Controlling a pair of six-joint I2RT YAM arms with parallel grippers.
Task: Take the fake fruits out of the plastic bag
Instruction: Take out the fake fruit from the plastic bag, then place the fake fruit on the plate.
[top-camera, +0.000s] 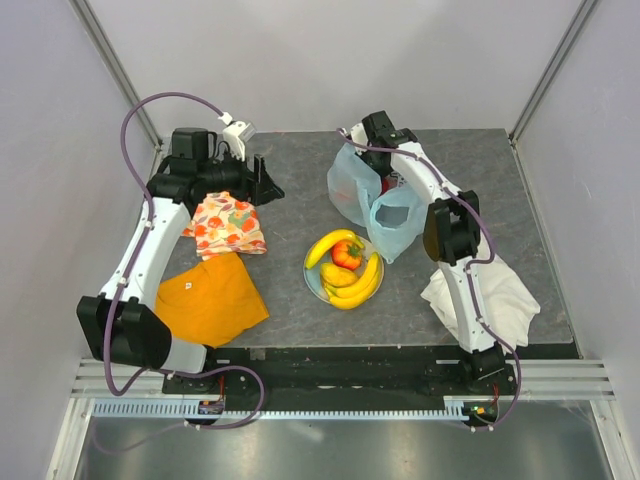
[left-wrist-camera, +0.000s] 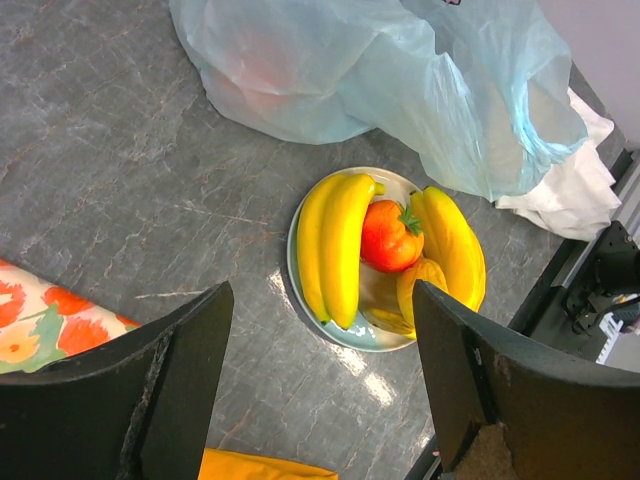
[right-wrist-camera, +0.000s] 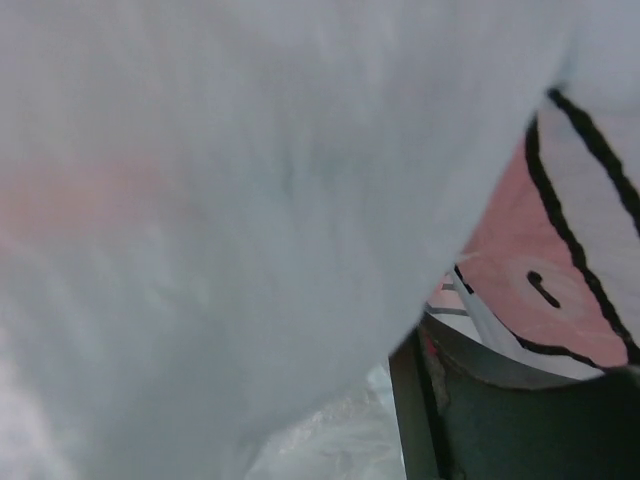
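Note:
The plastic bag (top-camera: 375, 200) lies crumpled at the back right, and a reddish fruit (top-camera: 388, 185) shows faintly through it. It also shows in the left wrist view (left-wrist-camera: 400, 70). Yellow bananas (top-camera: 345, 270), a red fruit (top-camera: 347, 252) and a small yellow-orange fruit (top-camera: 338, 275) lie on a round plate (top-camera: 312, 285) in front of the bag. My right gripper (top-camera: 358, 140) is at the bag's top. Bag film covers its camera, and only one finger (right-wrist-camera: 470, 410) shows, standing wide of centre. My left gripper (top-camera: 268, 185) hovers left of the plate, open and empty (left-wrist-camera: 322, 300).
A fruit-patterned cloth (top-camera: 228, 225) and an orange cloth (top-camera: 210, 295) lie under the left arm. A white cloth (top-camera: 500, 295) lies by the right arm's base, near the table's front edge. Enclosure walls stand close on both sides.

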